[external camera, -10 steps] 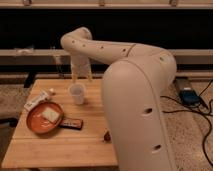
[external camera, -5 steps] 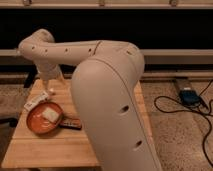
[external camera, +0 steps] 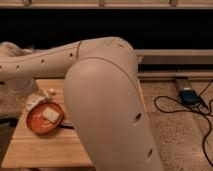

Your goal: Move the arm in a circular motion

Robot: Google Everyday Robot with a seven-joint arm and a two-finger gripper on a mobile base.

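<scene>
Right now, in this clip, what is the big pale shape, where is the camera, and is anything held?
The big cream shape is the robot's arm, its elbow close to the one camera; where that camera sits is not on record. The arm reaches left, and its claw hangs at the far left above the wooden table; I cannot tell whether it holds anything. On the table sits an orange plate with a pale piece of food. A small dark box lies on the floor at right.
</scene>
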